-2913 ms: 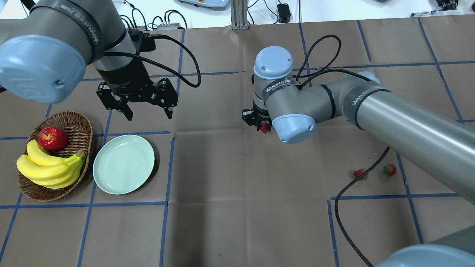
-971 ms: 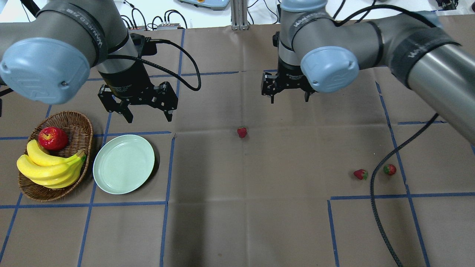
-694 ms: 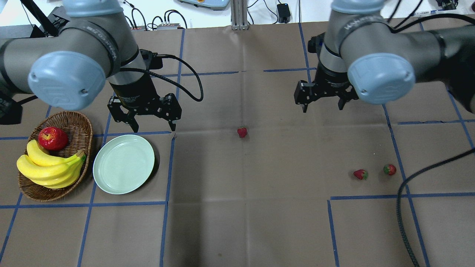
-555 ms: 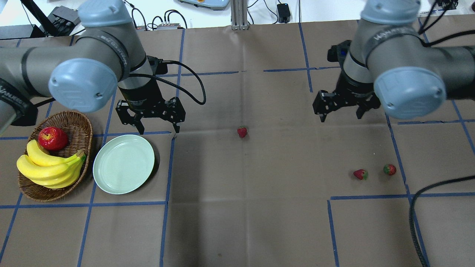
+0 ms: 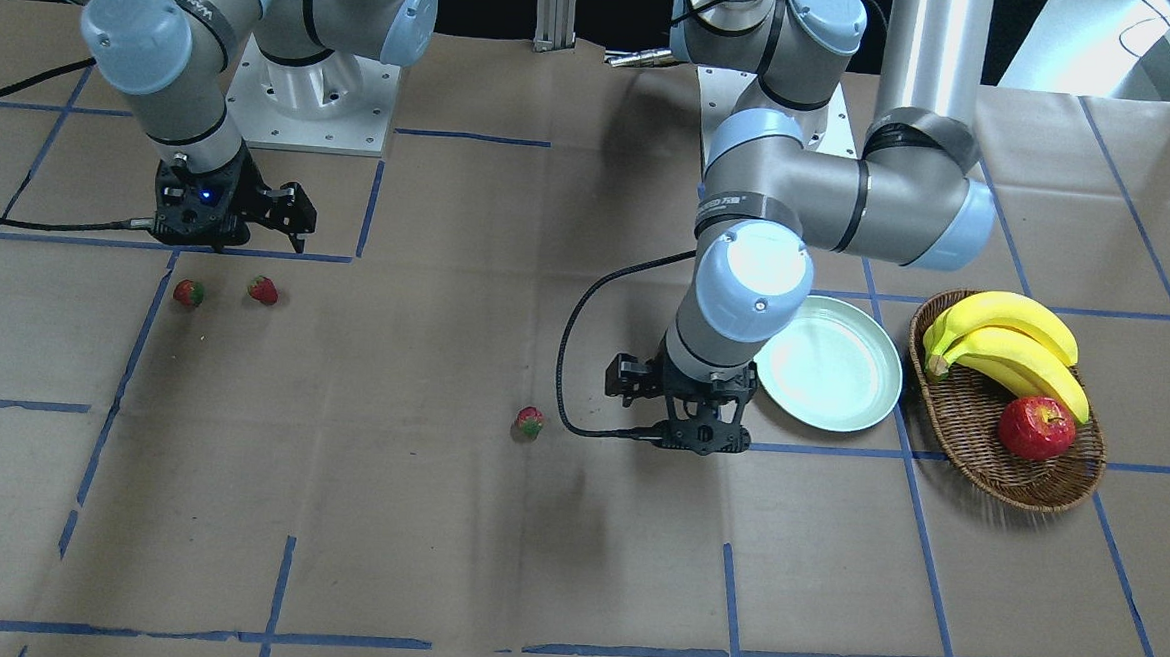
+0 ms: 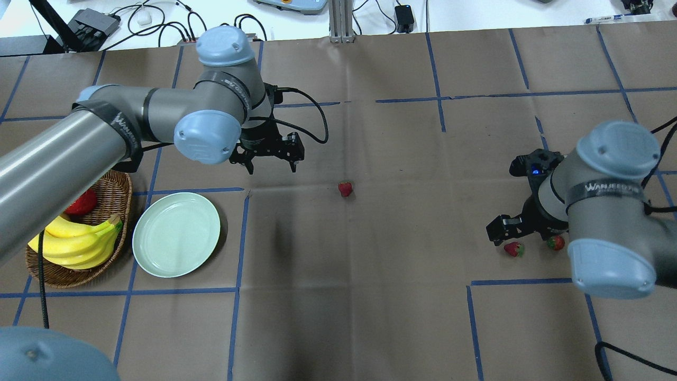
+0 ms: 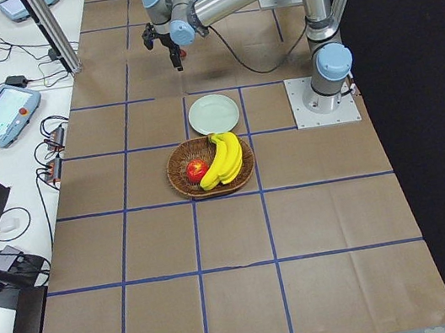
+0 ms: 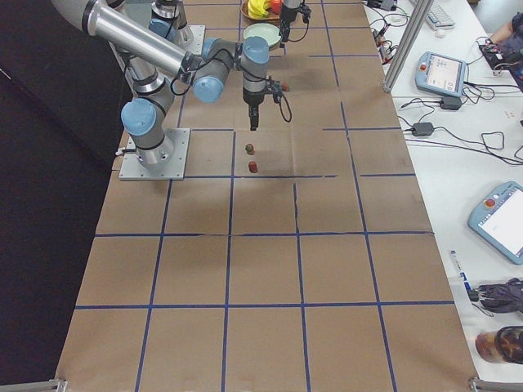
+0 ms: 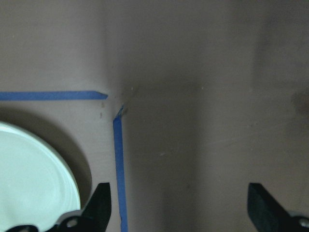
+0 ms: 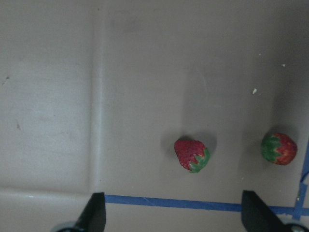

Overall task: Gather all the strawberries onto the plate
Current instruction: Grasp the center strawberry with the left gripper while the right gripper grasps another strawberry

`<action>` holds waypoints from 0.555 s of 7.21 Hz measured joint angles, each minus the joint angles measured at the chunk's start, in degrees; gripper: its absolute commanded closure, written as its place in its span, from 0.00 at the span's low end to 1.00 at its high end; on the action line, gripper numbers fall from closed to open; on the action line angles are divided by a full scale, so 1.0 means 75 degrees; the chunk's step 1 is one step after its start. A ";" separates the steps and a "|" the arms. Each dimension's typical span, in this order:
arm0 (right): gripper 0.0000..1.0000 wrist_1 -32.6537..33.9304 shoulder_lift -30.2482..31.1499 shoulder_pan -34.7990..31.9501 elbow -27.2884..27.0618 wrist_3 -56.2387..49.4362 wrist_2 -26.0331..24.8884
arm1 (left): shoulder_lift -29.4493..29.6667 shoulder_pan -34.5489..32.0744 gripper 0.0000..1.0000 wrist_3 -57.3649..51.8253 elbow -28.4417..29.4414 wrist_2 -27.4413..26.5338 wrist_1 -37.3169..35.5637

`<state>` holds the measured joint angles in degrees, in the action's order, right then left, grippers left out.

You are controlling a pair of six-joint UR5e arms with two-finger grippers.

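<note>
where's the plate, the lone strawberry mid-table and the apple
plate [image 6: 176, 234]: overhead exterior view, on its bare pale green centre
lone strawberry [image 6: 345, 189]: overhead exterior view, on the middle of its red body
apple [image 5: 1037, 428]: exterior front-facing view, on the middle of its red skin

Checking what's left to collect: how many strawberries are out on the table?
3. A lone strawberry mid-table; a second strawberry and third strawberry side by side at the robot's right. None on the plate.
</note>
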<state>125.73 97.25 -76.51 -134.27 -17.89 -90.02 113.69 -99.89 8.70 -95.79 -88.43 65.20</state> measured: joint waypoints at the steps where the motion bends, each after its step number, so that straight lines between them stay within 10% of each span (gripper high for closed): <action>1: 0.00 0.0604 -0.0327 0.0022 -0.0275 -0.0028 0.0013 | 0.0371 -0.0377 0.00 0.0107 0.0242 -0.0028 -0.0408; 4: 0.00 0.1842 -0.1475 0.0063 -0.0442 -0.0132 -0.0065 | 0.1139 -0.0966 0.00 0.0170 0.0658 -0.0015 -0.0741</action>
<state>139.54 86.18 -76.04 -137.59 -18.88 -90.50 122.23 -107.13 9.98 -90.86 -88.55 59.65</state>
